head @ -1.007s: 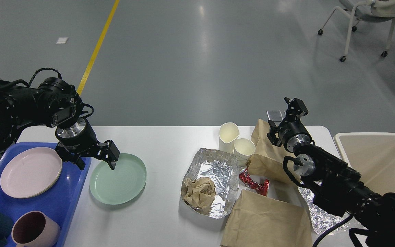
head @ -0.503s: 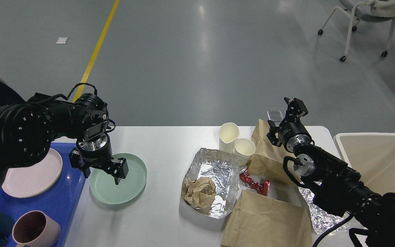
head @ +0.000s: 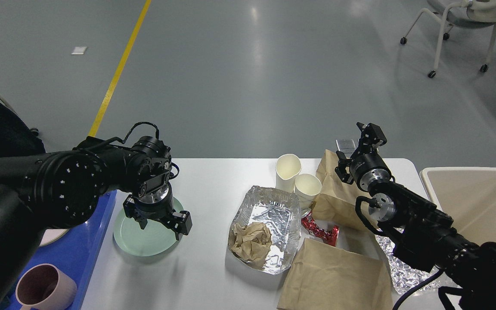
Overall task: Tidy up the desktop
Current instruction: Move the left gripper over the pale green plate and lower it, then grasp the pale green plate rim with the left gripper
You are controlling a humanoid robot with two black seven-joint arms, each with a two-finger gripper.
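The white desktop [head: 213, 185] holds a pale green plate [head: 140, 241] next to a blue tray [head: 91, 254]. My left gripper [head: 161, 224] hangs open and empty over the plate's right half, fingers pointing down. My right gripper [head: 369, 134] is raised over the table's back edge, beside a brown paper bag [head: 332, 191]. It is open, and its two fingers can be told apart. A foil tray [head: 274, 215] with crumpled brown paper [head: 250, 241] sits mid-table. Two paper cups [head: 287, 170] [head: 307, 186] stand behind it.
A pink mug [head: 43, 287] stands in the blue tray, and a pink plate [head: 52, 236] there is mostly hidden by my left arm. A second brown bag [head: 336, 275], a red wrapper [head: 319, 230] and crumpled foil [head: 398, 269] lie front right. A beige bin [head: 476, 202] stands to the right.
My left arm has swung right, carrying the open gripper from the tray edge across to the green plate's right side. It now covers the pink plate. The right arm has not moved.
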